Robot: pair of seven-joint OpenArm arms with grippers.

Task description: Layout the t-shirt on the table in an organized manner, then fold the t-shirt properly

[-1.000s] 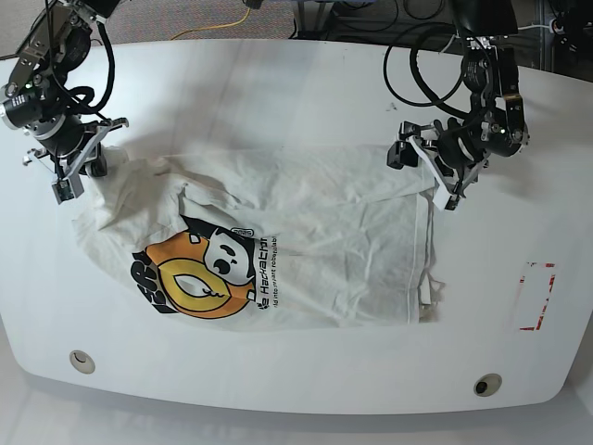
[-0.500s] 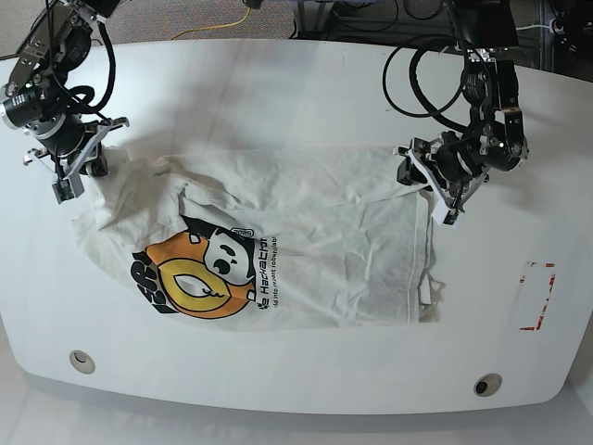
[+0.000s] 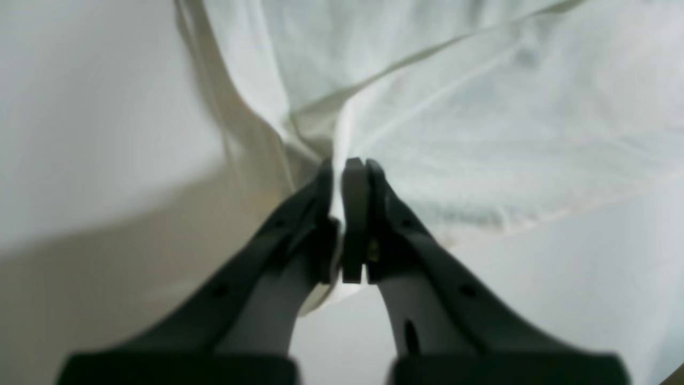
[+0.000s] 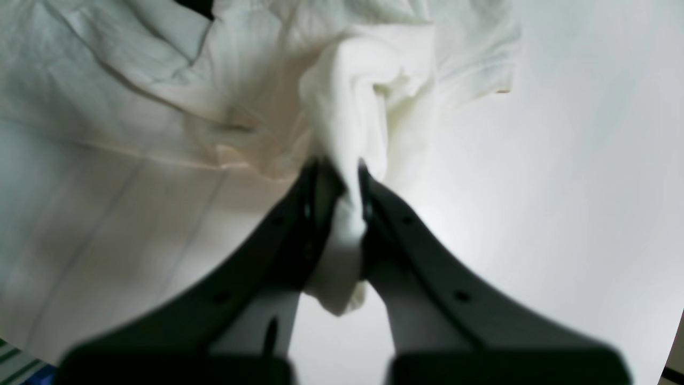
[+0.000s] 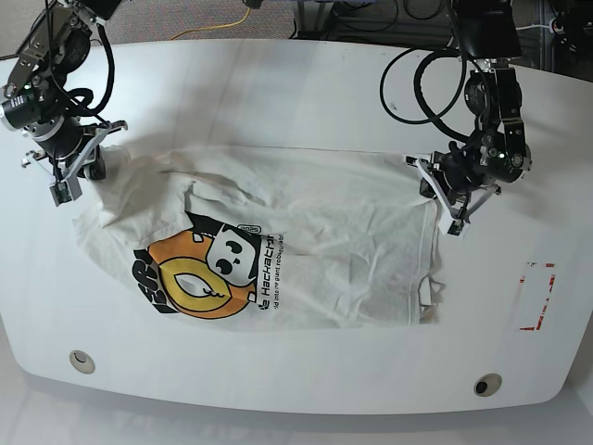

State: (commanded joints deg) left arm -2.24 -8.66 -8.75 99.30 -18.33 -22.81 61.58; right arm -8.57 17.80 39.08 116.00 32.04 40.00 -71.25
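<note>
right gripper (image 5: pixel 67 178): far left of base view, at the t-shirt's upper-left corner; fingers (image 4: pixel 320 187) pinched tight on a bunched wad of white cloth, fabric squeezed betw. them & poking out below the tips in wrist view.
t-shirt (image 5: pixel 306 250): lies mid-table, spread wide but wrinkled, graphic side up; upper-left corner pulled toward right gripper, upper-right corner toward left gripper; lower-right hem folded over itself.
graphic (image 5: pixel 199 273): yellow-orange cartoon w/ black lettering, on the shirt's left half, tilted; text too small to read.
left gripper (image 5: pixel 443 190): at the shirt's upper-right corner; fingers (image 3: pixel 355 214) closed together on a thin fold of shirt edge, cloth (image 3: pixel 427 107) fanning up & away from the tips; wrist view blurred, so exact layers held can't tell.
table (image 5: pixel 306 102): glossy white, bare above the shirt; shirt sits wholly on it.
grommet holes: one (image 5: pixel 82 360) below-left of shirt, one (image 5: pixel 486 384) below-right, both near front edge.
red mark (image 5: pixel 539 297): red-outlined rectangle, right of the shirt, well apart from it, below the left gripper.
cables (image 5: pixel 422 88): black loops above the left gripper, off the shirt.
</note>
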